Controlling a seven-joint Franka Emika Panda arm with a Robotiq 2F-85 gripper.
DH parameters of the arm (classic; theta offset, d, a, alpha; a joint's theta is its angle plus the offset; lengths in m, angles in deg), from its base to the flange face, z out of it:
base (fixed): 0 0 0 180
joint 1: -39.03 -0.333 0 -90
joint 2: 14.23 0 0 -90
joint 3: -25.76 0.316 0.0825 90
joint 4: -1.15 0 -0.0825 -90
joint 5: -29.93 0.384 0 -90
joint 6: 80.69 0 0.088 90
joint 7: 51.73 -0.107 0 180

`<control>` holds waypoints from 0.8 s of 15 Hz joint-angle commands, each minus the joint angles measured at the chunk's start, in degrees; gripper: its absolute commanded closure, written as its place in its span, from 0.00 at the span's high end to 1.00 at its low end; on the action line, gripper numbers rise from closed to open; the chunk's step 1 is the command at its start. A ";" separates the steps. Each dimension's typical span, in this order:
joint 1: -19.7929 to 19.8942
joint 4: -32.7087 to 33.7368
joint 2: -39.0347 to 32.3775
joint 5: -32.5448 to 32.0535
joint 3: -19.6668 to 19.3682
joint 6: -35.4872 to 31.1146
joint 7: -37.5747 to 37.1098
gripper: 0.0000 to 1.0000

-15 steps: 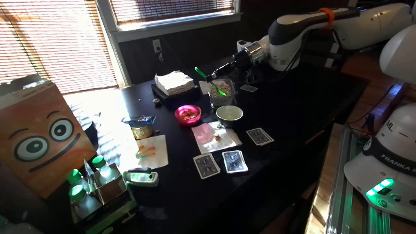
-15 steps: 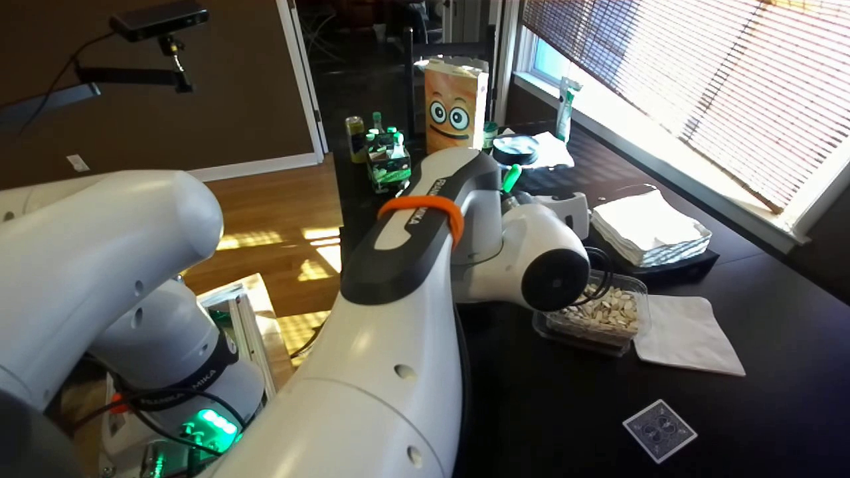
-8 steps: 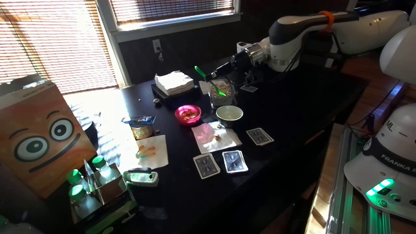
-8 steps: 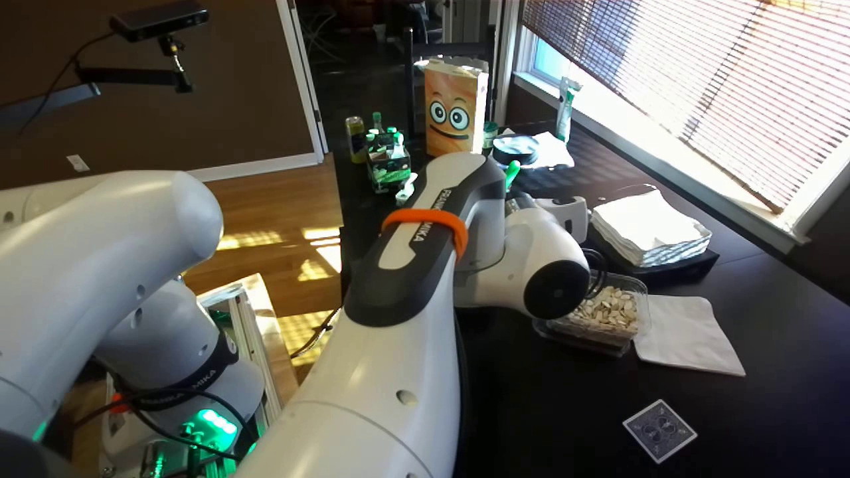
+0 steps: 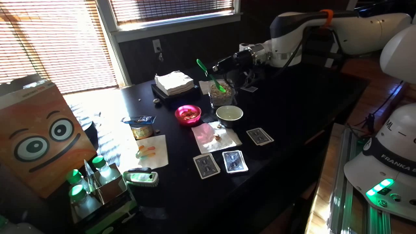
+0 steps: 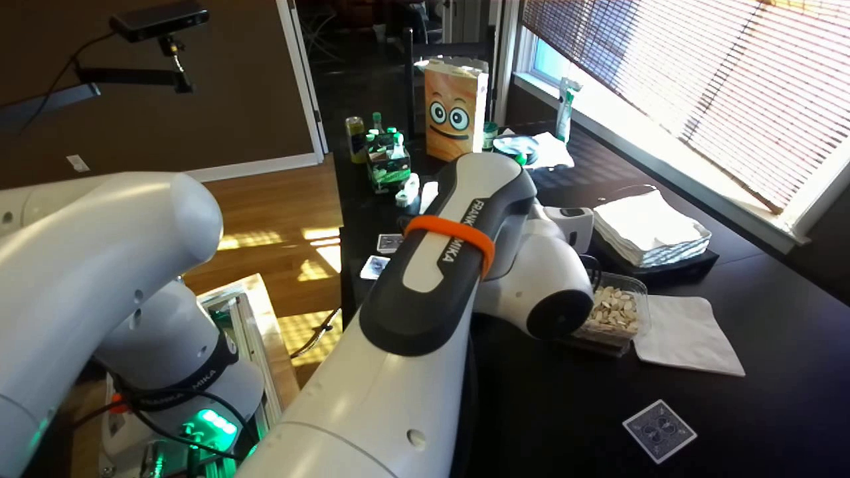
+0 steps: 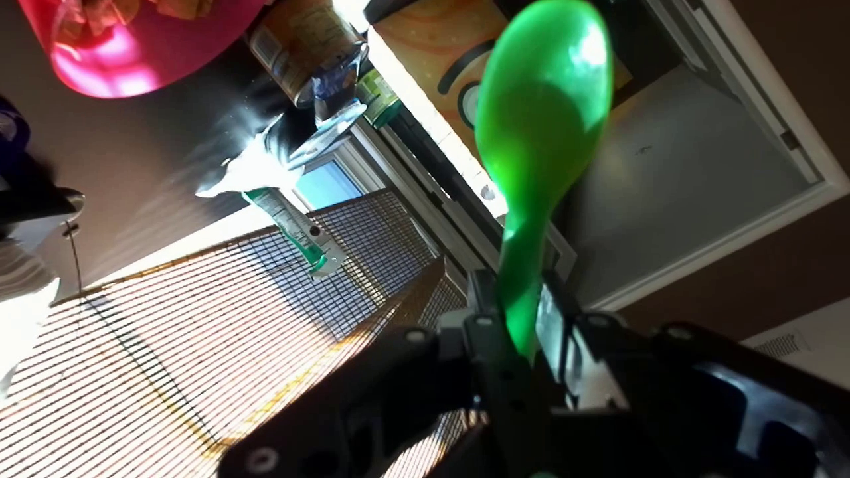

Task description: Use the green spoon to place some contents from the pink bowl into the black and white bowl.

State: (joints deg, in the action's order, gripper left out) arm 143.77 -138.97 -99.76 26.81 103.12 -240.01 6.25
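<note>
My gripper [image 7: 521,292] is shut on the green spoon [image 7: 544,99], which points its head forward in the wrist view; nothing shows on that head. In an exterior view the green spoon [image 5: 221,88] slants down, head low and handle end up, in front of or over the clear seed container; I cannot tell if it touches. The pink bowl [image 5: 187,123], holding orange-red pieces, sits nearer the camera there. Part of the pink bowl [image 7: 166,53] fills the wrist view's upper left. Beside it stands the black and white bowl [image 5: 229,113], pale inside, dark outside.
A clear container [image 6: 627,335] of pale seeds stands below the gripper. A napkin stack [image 5: 175,83] lies beside it. Cards [image 5: 207,165], a napkin [image 5: 217,144] with small bits, a tin [image 5: 143,132], a brush [image 5: 141,177] and an orange box [image 5: 35,139] occupy the table.
The gripper and spoon have risen slightly, with the spoon head a little higher against the seed container. The arm has shifted to the right in an exterior view. Both bowls have stayed put.
</note>
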 commanded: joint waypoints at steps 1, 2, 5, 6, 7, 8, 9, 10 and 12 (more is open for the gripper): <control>0.57 0.64 0.00 3.26 0.43 1.71 2.15 0.05; 0.43 0.60 0.00 2.22 0.27 1.14 1.67 0.05; -0.99 -0.55 1.59 -2.57 0.91 -1.55 -0.47 0.05; -1.74 -1.09 3.13 -3.79 1.34 -2.36 -0.71 0.05; -2.68 -1.85 5.54 -5.08 1.82 -3.81 -1.55 0.05; -3.66 -2.59 7.56 -6.40 2.43 -5.19 -2.33 0.05; -4.82 -3.25 9.61 -7.42 3.18 -7.05 -3.74 0.05; -5.79 -3.52 11.31 -8.45 3.72 -8.23 -4.75 0.05; -8.26 -3.44 15.45 -9.91 4.96 -10.09 -7.43 0.05</control>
State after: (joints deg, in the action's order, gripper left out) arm 138.63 -141.64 -93.33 19.18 106.25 -247.08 3.84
